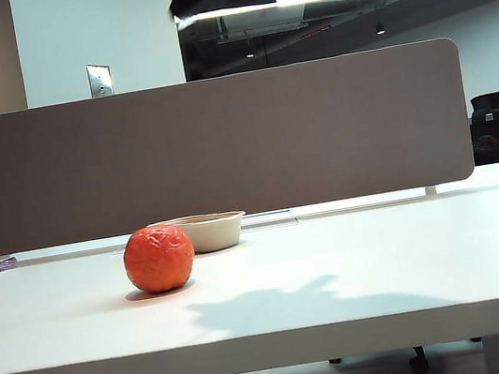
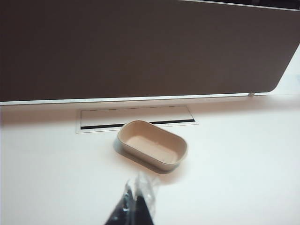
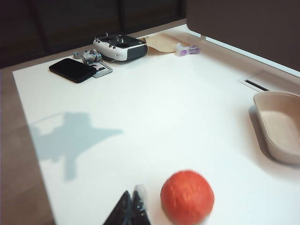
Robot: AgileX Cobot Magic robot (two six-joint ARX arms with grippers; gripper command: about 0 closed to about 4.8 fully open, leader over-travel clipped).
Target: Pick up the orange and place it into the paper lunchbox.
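The reddish-orange, wrinkled orange [image 1: 158, 257] rests on the white table, just in front and left of the beige paper lunchbox [image 1: 207, 231], which holds nothing. Only my right gripper shows in the exterior view, at the top edge; a shadow falls on the table. In the right wrist view my right gripper [image 3: 132, 199] is shut and empty, hovering beside the orange [image 3: 187, 196], a short way apart, with the lunchbox [image 3: 281, 124] farther off. In the left wrist view my left gripper [image 2: 136, 190] is shut and empty, hanging above the table a little short of the lunchbox [image 2: 153, 146]. The orange is out of that view.
A brown partition [image 1: 205, 146] stands along the back of the table. A cable slot [image 2: 136, 117] lies behind the lunchbox. A remote controller [image 3: 119, 48], a black phone [image 3: 72, 70], a small purple-white item [image 3: 187, 49] and brown paper sit at the table's far left end.
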